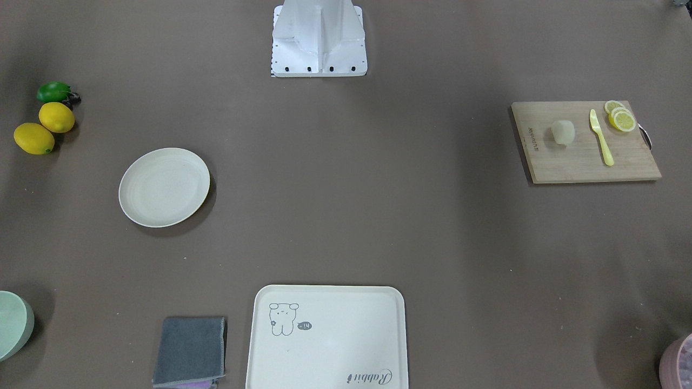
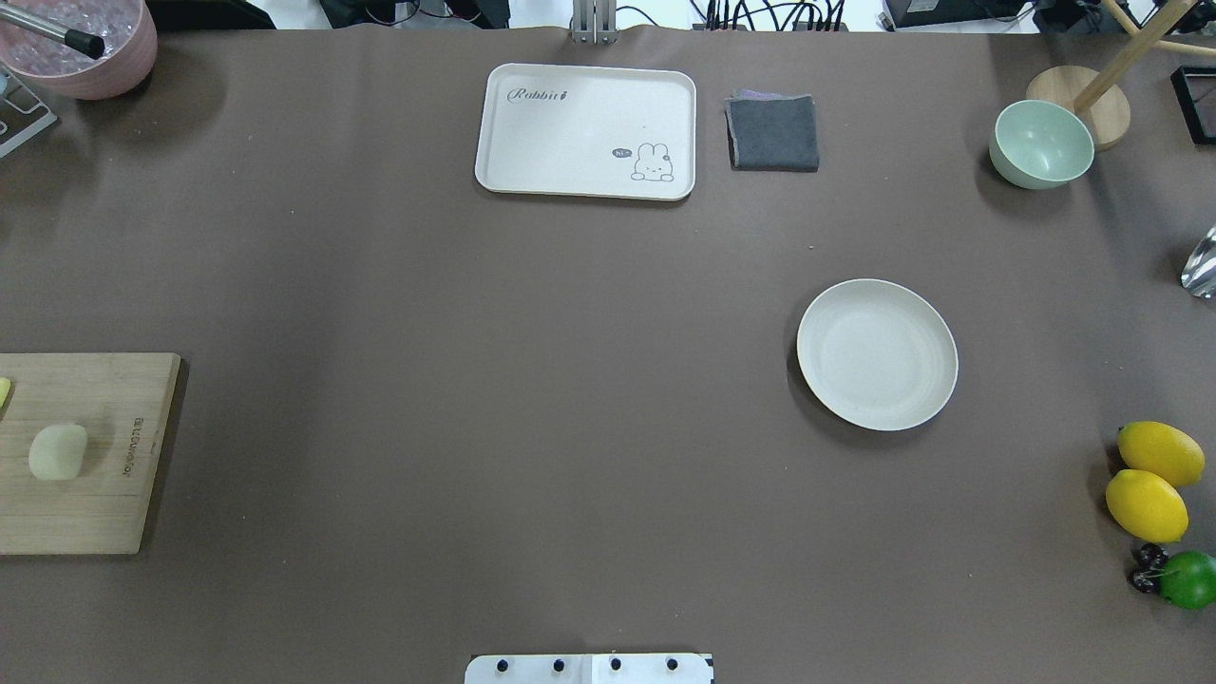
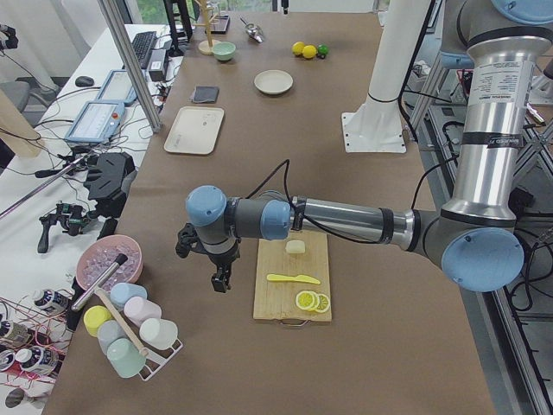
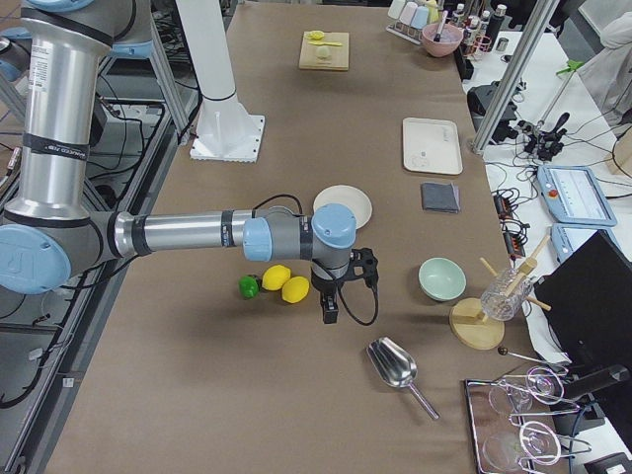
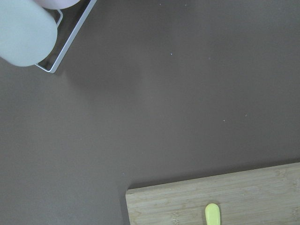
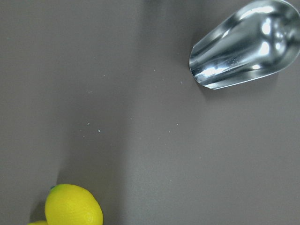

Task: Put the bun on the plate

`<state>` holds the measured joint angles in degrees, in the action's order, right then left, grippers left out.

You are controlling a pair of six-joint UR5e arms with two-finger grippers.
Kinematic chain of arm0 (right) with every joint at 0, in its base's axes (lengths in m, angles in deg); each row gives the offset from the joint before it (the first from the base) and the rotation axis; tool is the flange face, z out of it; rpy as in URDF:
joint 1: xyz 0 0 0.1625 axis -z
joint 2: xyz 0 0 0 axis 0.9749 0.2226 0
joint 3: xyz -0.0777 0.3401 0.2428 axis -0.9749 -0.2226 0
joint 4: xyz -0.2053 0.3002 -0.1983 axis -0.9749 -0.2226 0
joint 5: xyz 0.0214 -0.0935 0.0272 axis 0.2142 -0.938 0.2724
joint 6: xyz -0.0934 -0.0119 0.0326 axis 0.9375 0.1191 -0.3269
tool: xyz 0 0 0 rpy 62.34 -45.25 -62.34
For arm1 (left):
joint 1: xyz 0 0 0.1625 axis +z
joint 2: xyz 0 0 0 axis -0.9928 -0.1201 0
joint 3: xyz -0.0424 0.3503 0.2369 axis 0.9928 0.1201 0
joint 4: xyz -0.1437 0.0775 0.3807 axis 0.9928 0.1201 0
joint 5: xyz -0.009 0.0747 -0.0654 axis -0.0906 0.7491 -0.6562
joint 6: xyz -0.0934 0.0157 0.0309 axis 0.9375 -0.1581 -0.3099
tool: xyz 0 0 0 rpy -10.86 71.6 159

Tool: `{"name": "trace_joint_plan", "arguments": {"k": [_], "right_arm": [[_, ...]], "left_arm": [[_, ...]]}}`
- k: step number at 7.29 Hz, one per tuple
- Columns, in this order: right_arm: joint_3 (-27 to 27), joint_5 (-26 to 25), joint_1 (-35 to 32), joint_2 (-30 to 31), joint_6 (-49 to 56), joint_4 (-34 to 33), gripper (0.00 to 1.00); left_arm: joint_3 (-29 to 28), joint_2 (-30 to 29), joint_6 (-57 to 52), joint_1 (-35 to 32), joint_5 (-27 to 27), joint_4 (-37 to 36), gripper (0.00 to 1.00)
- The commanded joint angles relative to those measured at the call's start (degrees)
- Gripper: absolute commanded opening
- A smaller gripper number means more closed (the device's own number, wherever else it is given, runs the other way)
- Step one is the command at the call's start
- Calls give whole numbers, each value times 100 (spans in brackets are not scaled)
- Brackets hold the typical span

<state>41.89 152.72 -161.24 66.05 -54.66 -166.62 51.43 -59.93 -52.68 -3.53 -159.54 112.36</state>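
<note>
The bun (image 1: 563,132) is a small pale lump lying on a wooden cutting board (image 1: 584,162) at the table's left end; it also shows in the overhead view (image 2: 58,450) and the left side view (image 3: 295,246). The round cream plate (image 2: 877,353) sits bare on the right half of the table (image 1: 164,187). My left gripper (image 3: 220,281) hangs over the table just beside the board, away from the bun. My right gripper (image 4: 329,311) hangs near the lemons, past the plate (image 4: 348,197). Both show only in side views, so I cannot tell whether either is open or shut.
A yellow knife (image 1: 601,138) and lemon slices (image 1: 620,117) share the board. The cartoon-print tray (image 2: 586,131), a grey cloth (image 2: 773,133) and a green bowl (image 2: 1041,143) line the far edge. Two lemons (image 2: 1151,480), a lime (image 2: 1187,579) and a metal scoop (image 6: 243,44) lie at the right end.
</note>
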Motion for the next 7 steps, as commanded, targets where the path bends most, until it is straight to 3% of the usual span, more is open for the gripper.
{"name": "trace_joint_plan", "arguments": {"k": [1,3,4,6,7], "right_arm": [[450,-6,-36,45,-47,13,100],[540,46,-316,-25,-73,40,100],[574,160,-509,-8,-48,57,100],[295,930,-650,88,-56,591,100],[267,882,-660,124,-152,1037,100]], "left_arm": [[458,-6,35,-3,3,44,98],[322,19,44,-3,-32,1233,98],[329,47,18,-11,-120,1405,98],[294,21,-8,-12,-349,1486,98],[338,38,-17,-20,-340,1538,98]]}}
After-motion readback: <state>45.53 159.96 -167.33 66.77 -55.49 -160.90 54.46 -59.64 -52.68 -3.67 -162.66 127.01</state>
